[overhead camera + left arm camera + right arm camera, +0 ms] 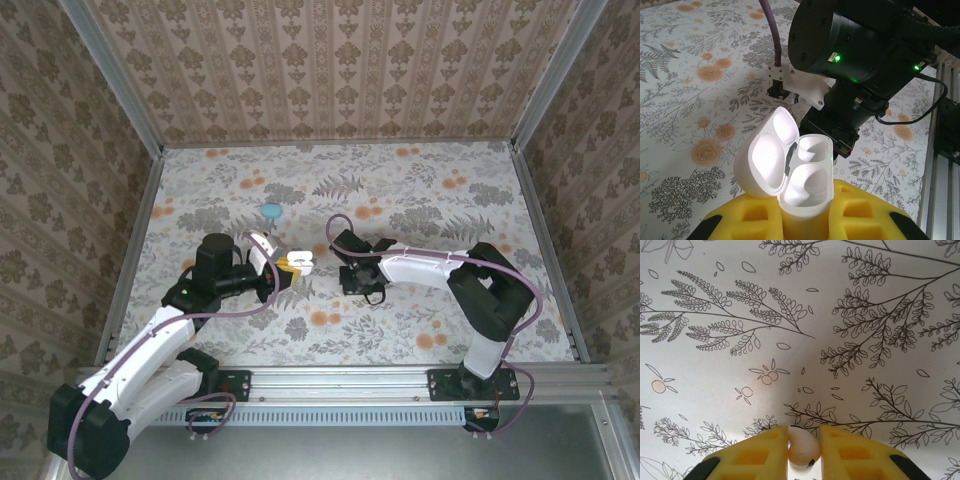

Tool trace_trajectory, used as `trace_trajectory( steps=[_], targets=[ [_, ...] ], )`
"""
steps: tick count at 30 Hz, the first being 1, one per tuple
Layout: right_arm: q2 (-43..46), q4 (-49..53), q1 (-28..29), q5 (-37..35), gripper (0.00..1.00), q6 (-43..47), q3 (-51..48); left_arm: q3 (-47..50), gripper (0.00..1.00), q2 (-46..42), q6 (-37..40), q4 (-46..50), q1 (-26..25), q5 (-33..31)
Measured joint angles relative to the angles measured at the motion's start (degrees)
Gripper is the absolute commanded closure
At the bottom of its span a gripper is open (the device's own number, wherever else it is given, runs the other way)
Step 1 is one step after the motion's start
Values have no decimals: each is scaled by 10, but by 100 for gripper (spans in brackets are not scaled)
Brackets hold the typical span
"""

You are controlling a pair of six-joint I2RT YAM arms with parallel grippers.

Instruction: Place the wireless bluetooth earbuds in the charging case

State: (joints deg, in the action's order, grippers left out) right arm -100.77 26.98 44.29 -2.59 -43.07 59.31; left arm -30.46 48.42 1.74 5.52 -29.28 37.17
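Earbuds are not yet in their place, as far as I can see. One white earbud sits pinched between the yellow pads of the right gripper, whose jaws are closed onto it from both sides, and this bud is still down at the flowered table.

The charging case is white and stands upright in the left gripper, whose yellow fingers are closed tight on its lower body. Its lid is swung open to the side, so the two wells are exposed. The farther well looks hollow and empty. The nearer one is very bright and I cannot tell if a bud already lies in it.

From above, the two grippers are near each other in the middle of the table but apart, with a gap between the case and the held bud. A small teal object lies farther back on the table, too small to identify.

I judge the task to be at an early or middle stage: case opened and presented, one bud grasped, the insertion itself remaining, and other buds after it.
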Motion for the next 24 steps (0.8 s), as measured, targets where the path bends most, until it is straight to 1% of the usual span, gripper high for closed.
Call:
trace_trajectory(
  steps=[4, 7, 16, 19, 24],
  targets=[
    [10, 14, 0, -7, 82, 11, 0, 0, 100, 0, 0, 0, 0, 0],
    [37, 40, 0, -23, 82, 24, 0, 0, 100, 0, 3, 0, 0, 0],
    [168, 108, 10, -103, 86, 74, 6, 0, 100, 16, 9, -25, -5, 1],
    [206, 128, 32, -141, 87, 100, 19, 0, 100, 26, 9, -31, -8, 2],
    [275, 147, 91, -220, 87, 154, 55, 0, 100, 36, 9, -43, -16, 6]
  ],
)
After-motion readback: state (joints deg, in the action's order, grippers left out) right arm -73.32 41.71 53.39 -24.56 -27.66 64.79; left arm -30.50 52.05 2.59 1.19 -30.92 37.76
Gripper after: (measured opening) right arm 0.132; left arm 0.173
